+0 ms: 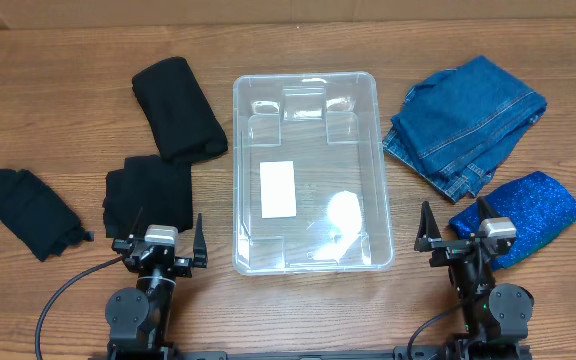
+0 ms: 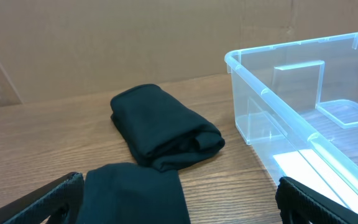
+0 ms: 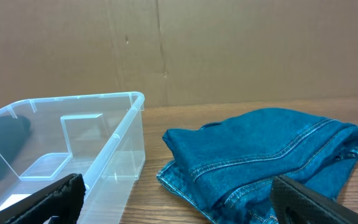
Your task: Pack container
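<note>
Container (image 1: 380, 170), clear plastic with a white label (image 1: 279, 189) on its base, sits on the table (image 1: 68, 300) in the overhead view, ahead of and between the two grippers: to the right of the left gripper (image 1: 168, 218) and to the left of the right gripper (image 1: 455, 212). Both grippers have their jaws spread wide and hold nothing. A black fold (image 1: 148, 195) lies directly ahead of the left gripper, its near edge between the fingers; a black roll (image 1: 176, 108) lies farther ahead, beside the container's left wall. A small black cloth (image 1: 30, 212) lies well to that gripper's left. Jeans (image 1: 465, 122) lie ahead of the right gripper, and a blue cloth (image 1: 528, 212) lies just to its right, partly under the wrist. In the left wrist view the fingers (image 2: 42, 199) stand apart at the lower corners, the fold between them, the roll ahead and the container's corner ahead to the right. In the right wrist view the fingers (image 3: 316, 199) stand equally apart, with the container ahead to the left, the jeans ahead to the right, and cardboard (image 3: 229, 50) behind.
</note>
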